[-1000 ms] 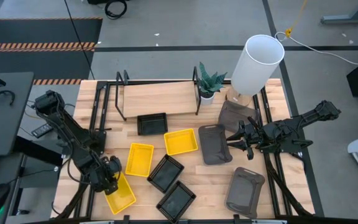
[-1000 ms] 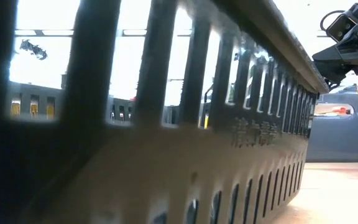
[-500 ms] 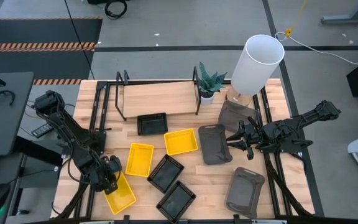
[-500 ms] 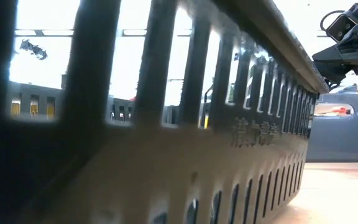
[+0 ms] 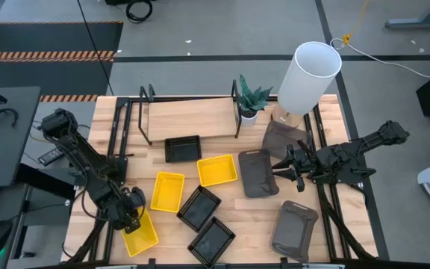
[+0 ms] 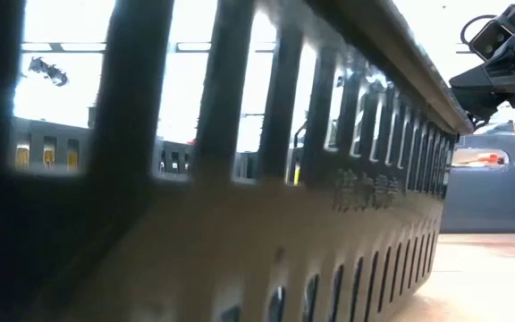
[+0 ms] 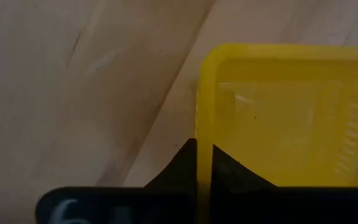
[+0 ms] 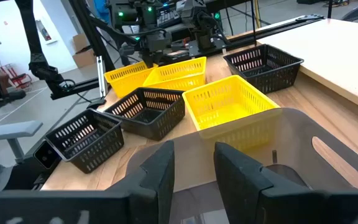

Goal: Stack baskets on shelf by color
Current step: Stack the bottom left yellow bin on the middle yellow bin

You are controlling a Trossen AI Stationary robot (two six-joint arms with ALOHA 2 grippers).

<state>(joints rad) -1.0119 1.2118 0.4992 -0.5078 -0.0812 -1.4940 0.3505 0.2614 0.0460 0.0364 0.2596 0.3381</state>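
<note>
My left gripper [image 5: 131, 218] is at the near left of the table, shut on a yellow basket [image 5: 141, 237]. Two more yellow baskets [image 5: 166, 190] [image 5: 217, 170] and three black ones [image 5: 182, 149] [image 5: 198, 207] [image 5: 212, 240] rest on their bottoms mid-table. My right gripper [image 5: 280, 173] stands open at the right edge of a dark grey basket [image 5: 257, 173]; whether it touches the basket cannot be told. Two more grey baskets [image 5: 293, 230] [image 5: 282, 138] lie on the right. The shelf [image 5: 189, 118] stands at the far side. My left gripper pinches one wall [image 7: 202, 127] of the yellow basket at the basket's far left end. One finger [image 7: 232, 171] is inside the basket and the other [image 7: 180, 163] outside. The fingers come from above, pointing down. The basket's bottom is on the table.
A white cylinder lamp shade [image 5: 308, 77] and a small potted plant [image 5: 251, 99] stand at the far right beside the shelf. In the low view a slotted basket wall [image 6: 240, 179] close to the camera hides nearly all the table. Bare wood lies left of the shelf.
My left gripper has shut on the yellow basket's wall. The basket has slid a little toward the table's near left corner. My right arm has kept still.
</note>
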